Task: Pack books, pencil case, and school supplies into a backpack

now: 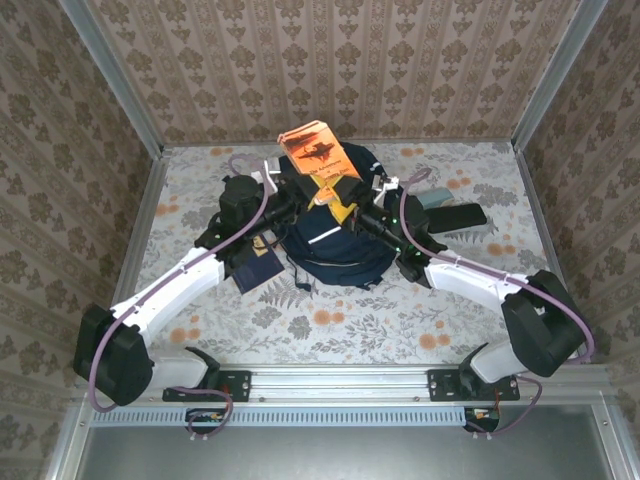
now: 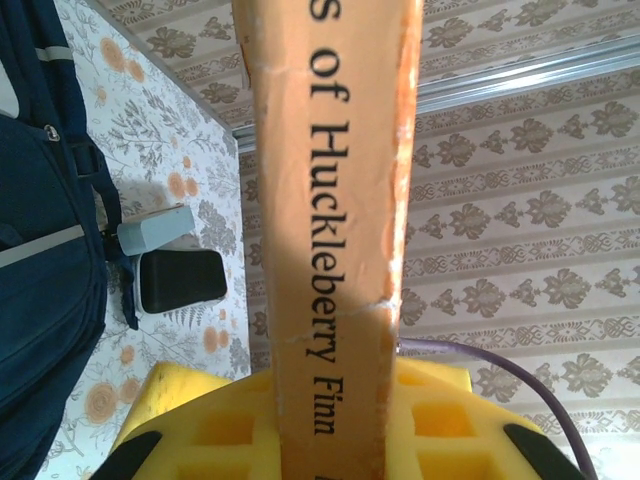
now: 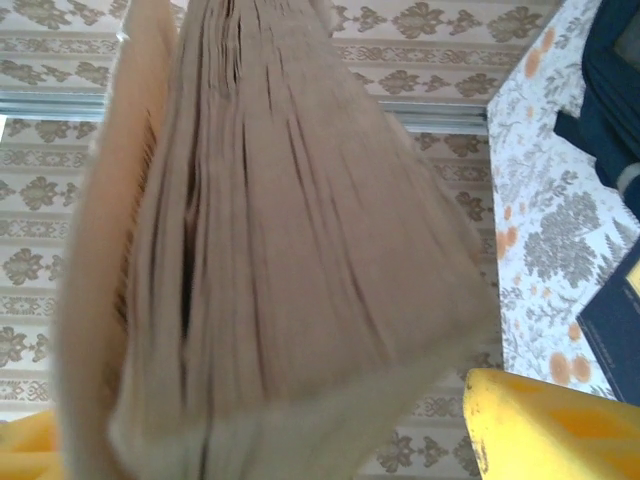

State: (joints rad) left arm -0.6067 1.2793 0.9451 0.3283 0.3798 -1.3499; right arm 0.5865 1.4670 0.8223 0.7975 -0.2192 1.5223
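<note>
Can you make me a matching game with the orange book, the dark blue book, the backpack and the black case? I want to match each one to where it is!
Things:
1. orange Huckleberry Finn book
2. navy book
3. backpack
4. black case

Places:
A. lying on the table, on the right arm's side of the backpack
B. up in the air, pinched in the left claw
C. in the middle of the table, under the raised book
D. lying on the table, on the left arm's side of the backpack

Pairs: 1-B, 2-D, 3-C, 4-A.
</note>
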